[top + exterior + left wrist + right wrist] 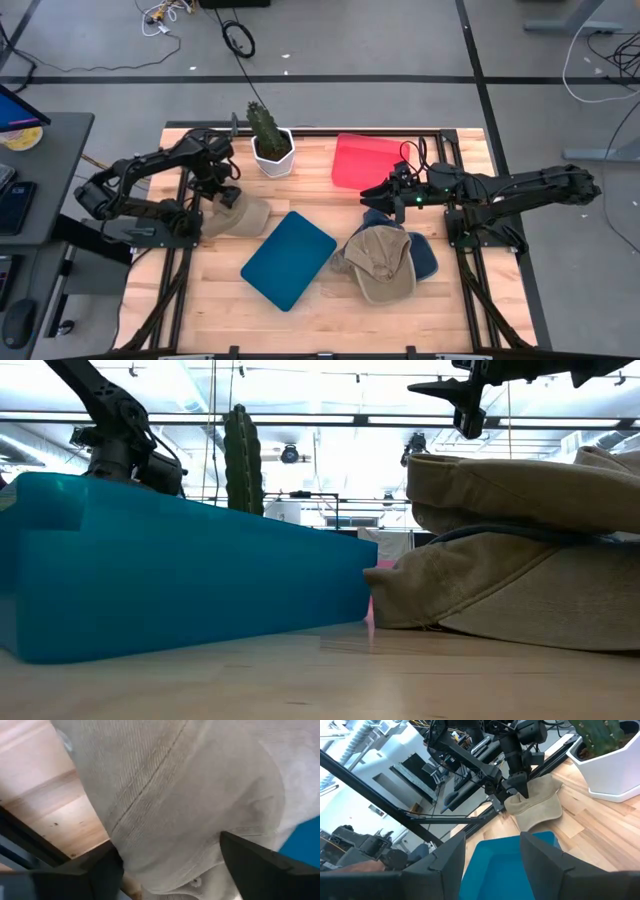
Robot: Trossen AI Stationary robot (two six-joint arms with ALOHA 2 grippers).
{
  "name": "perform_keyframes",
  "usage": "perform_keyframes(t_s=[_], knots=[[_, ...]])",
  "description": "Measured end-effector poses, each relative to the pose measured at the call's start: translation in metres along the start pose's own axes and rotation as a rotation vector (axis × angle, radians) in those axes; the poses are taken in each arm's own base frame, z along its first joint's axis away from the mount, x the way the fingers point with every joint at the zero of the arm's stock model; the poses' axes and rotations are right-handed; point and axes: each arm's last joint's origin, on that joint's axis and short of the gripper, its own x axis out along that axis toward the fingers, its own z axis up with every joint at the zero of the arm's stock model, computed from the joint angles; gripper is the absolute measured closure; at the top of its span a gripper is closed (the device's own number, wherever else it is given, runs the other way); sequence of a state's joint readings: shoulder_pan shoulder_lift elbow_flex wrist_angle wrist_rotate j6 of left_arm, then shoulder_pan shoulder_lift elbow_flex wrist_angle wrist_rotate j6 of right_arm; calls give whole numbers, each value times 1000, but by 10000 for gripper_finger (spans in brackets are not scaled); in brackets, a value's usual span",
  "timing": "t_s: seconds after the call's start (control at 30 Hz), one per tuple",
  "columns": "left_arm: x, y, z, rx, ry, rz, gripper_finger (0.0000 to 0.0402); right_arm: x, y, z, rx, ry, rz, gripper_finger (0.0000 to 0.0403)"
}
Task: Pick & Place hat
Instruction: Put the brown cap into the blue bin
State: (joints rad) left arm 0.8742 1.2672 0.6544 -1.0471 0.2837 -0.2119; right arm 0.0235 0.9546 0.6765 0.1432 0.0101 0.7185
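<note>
The left gripper (222, 196) is closing on a beige hat (240, 216), left of centre in the high view; the fabric is ribbed corduroy (185, 795). Just right lies a teal tray (288, 259), and above it a cactus (265, 124) in a white pot (273, 155). The right gripper (372, 191) hangs open near a red tray (365, 160), above a pile of hats (382, 262).

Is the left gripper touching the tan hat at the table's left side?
Touching. In the right wrist view, the left gripper presses onto the tan hat; the left wrist view shows its fabric between the fingers.
</note>
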Motion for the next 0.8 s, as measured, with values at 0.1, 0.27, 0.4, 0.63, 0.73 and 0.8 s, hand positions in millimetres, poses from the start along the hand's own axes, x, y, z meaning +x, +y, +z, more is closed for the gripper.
perform_keyframes(t_s=[0.1, 0.27, 0.4, 0.63, 0.73, 0.8], knots=[[-1, 0, -1, 0, -2, -14, 166, 0, 0, 0, 0, 0, 0, 211], [-2, 0, -6, -11, 36, -10, 277, 0, 0, 0, 3, 0, 0, 211], [-3, 1, -12, -4, 85, -4, 366, 0, 0, 0, -1, 0, -1, 211], [-16, 0, -29, -5, 65, -49, 393, 0, 0, 0, -1, 0, -1, 211], [-29, -3, -38, -14, 16, -88, 396, 0, 0, 0, -1, 0, -1, 211], [-44, -7, -43, -21, -38, -114, 396, 0, 0, 0, -1, 0, -1, 211]])
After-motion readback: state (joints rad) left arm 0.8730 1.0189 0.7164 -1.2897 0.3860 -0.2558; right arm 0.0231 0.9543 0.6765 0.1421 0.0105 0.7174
